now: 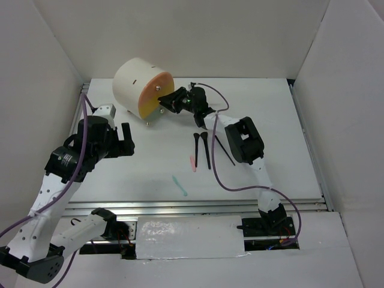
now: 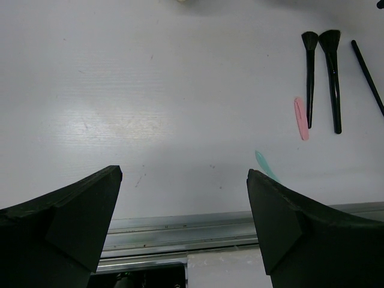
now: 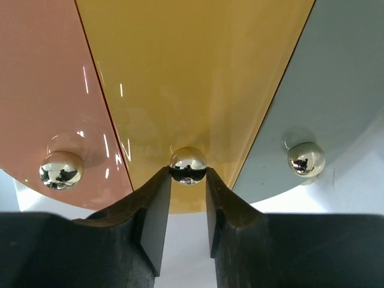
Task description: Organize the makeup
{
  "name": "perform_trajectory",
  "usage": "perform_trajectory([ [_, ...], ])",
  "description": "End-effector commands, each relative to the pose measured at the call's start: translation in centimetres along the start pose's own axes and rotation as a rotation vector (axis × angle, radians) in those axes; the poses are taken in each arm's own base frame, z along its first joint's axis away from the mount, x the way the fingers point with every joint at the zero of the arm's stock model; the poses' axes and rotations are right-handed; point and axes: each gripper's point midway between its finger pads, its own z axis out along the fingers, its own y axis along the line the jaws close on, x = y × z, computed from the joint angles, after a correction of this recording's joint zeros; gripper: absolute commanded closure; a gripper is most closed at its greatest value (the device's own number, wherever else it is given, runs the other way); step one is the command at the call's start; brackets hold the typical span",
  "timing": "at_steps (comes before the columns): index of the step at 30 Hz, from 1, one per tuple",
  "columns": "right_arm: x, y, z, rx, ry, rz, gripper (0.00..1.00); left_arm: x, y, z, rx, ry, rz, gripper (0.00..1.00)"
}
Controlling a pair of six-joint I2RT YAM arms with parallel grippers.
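Two black flared-tip brushes (image 1: 203,150) lie side by side mid-table, with a thin black stick (image 1: 224,150) to their right, a short pink stick (image 1: 193,162) to their left and a short teal stick (image 1: 179,185) nearer the front. The left wrist view shows the brushes (image 2: 332,78), the thin stick (image 2: 367,75), the pink stick (image 2: 301,119) and the teal stick (image 2: 264,163). The dark grey case is out of view. My left gripper (image 2: 183,180) is open and empty over bare table. My right gripper (image 3: 188,175) is shut on the middle metal knob (image 3: 188,165) of the yellow panel (image 3: 192,78).
The cream cylindrical box (image 1: 135,81) with its orange front (image 1: 155,97) stands at the back left. In the right wrist view a pink panel (image 3: 42,90) and a grey-blue panel (image 3: 336,90), each with a knob, flank the yellow one. A metal rail (image 1: 198,206) runs along the front edge.
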Motion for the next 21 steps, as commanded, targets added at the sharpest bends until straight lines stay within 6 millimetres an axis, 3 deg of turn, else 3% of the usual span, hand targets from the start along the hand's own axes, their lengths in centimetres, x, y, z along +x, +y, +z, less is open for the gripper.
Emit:
perform_trajectory([
  [1,0.4,1.0,0.6,-0.031,-0.002,-0.021,0.65,-1.2,-0.2,-0.1,0.011,-0.044,0.027,0.01],
  [2,0.3,1.0,0.6,-0.031,-0.002,-0.021,0.74,-1.2,-0.2,-0.1,0.011,-0.042,0.028,0.01],
  [5,0.4,1.4,0.3,-0.048,-0.011,-0.019,0.82,-1.1,-0.2,0.0,0.010,-0.039,0.030,0.01],
  [10,0.4,2.7,-2.0,-0.082,-0.037,-0.032,0.85,-1.4,-0.4,0.1,0.020,-0.044,0.027,0.01],
  [11,0.3,1.7,-2.8,-0.063,-0.043,-0.027,0.85,-1.5,-0.5,0.1,0.022,-0.043,0.029,0.00],
  [13,0.2,3.7,-4.1,-0.106,-0.050,-0.046,0.86,-1.7,-0.6,0.0,0.025,-0.047,0.027,0.00],
  [14,0.6,2.7,-4.8,-0.088,-0.040,-0.042,0.86,-1.7,-0.7,0.0,0.028,-0.049,0.026,0.01],
  [16,0.3,4.3,-6.2,-0.117,-0.047,-0.061,0.86,-1.8,-0.7,0.2,0.030,-0.051,0.026,0.01],
  [21,0.7,4.2,-8.8,-0.124,-0.033,-0.068,0.86,-1.7,-1.0,0.5,0.041,-0.048,0.022,0.01],
])
